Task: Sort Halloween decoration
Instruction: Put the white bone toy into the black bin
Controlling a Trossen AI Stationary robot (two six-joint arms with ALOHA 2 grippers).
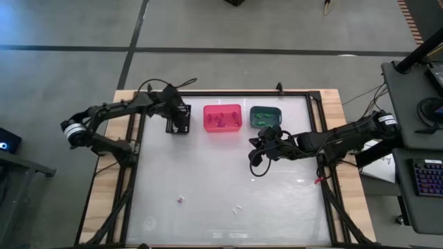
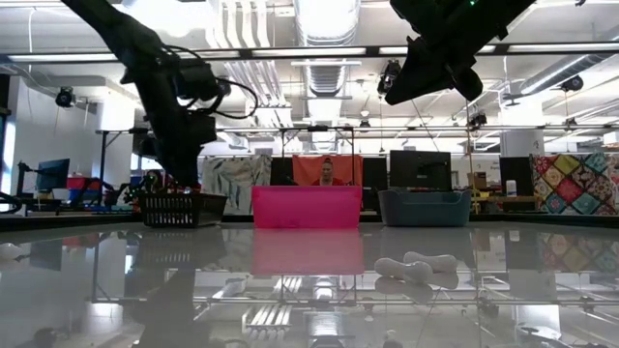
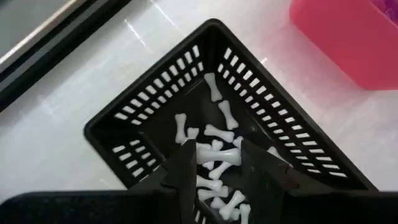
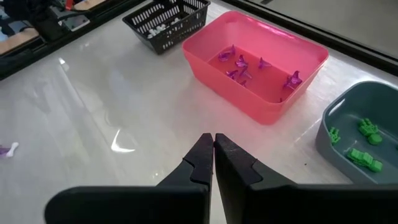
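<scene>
white bone trinkets [image 3: 214,155] lie heaped in the black bin [image 1: 178,119], purple ones [image 4: 242,65] in the pink bin [image 1: 222,117] and green ones [image 4: 364,155] in the teal bin [image 1: 265,115]; the three bins stand in a row near the counter's [image 1: 208,180] far edge. two strays lie apart on the open near half: a purple-and-white piece [image 1: 181,200] and a white bone [image 1: 237,208]. the left gripper [image 3: 217,171] hangs over the black bin, fingers partly open, holding a white bone. the right gripper [image 4: 213,152] hovers above bare counter just in front of the teal bin, fingers closed and empty.
</scene>
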